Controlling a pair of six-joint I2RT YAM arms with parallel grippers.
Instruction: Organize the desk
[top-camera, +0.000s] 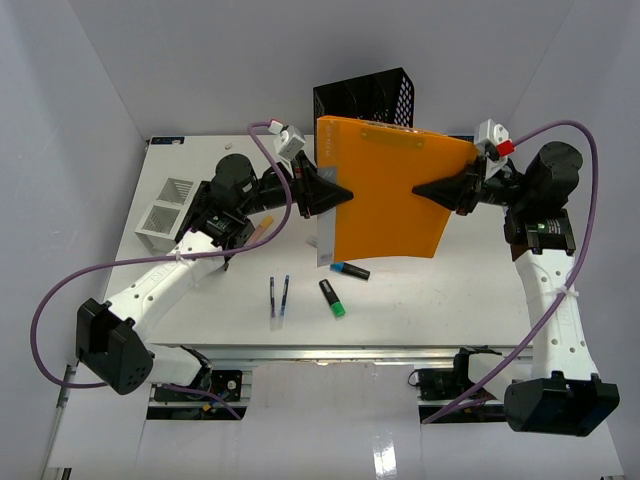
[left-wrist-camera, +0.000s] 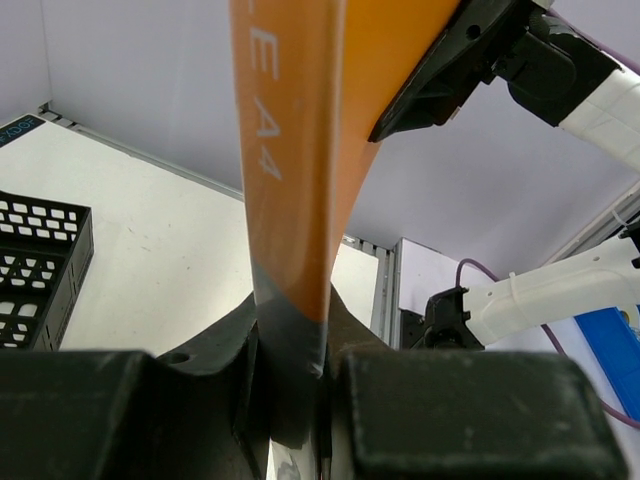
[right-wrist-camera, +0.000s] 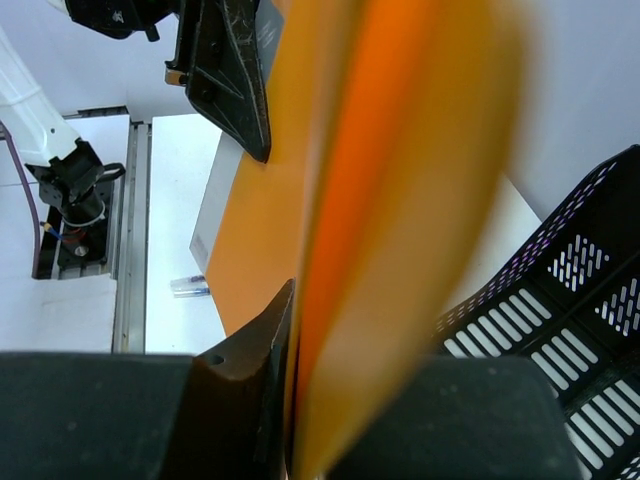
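Observation:
An orange folder (top-camera: 390, 190) with a grey spine hangs upright above the white desk (top-camera: 450, 290), between both arms. My left gripper (top-camera: 335, 192) is opening around the grey spine at the folder's left edge; in the left wrist view the spine (left-wrist-camera: 285, 300) fills the space between the jaws of the gripper (left-wrist-camera: 295, 335). My right gripper (top-camera: 432, 190) is shut on the folder's right edge, and in its wrist view the orange sheet (right-wrist-camera: 400, 200) runs up from between the jaws of the gripper (right-wrist-camera: 300, 340). The folder curves slightly between the two grippers.
A black mesh file holder (top-camera: 365, 95) stands just behind the folder. A white slotted organizer (top-camera: 165, 210) sits at the left. Two pens (top-camera: 278, 296), a blue-capped highlighter (top-camera: 349, 270) and a green-capped highlighter (top-camera: 333, 298) lie on the desk below the folder.

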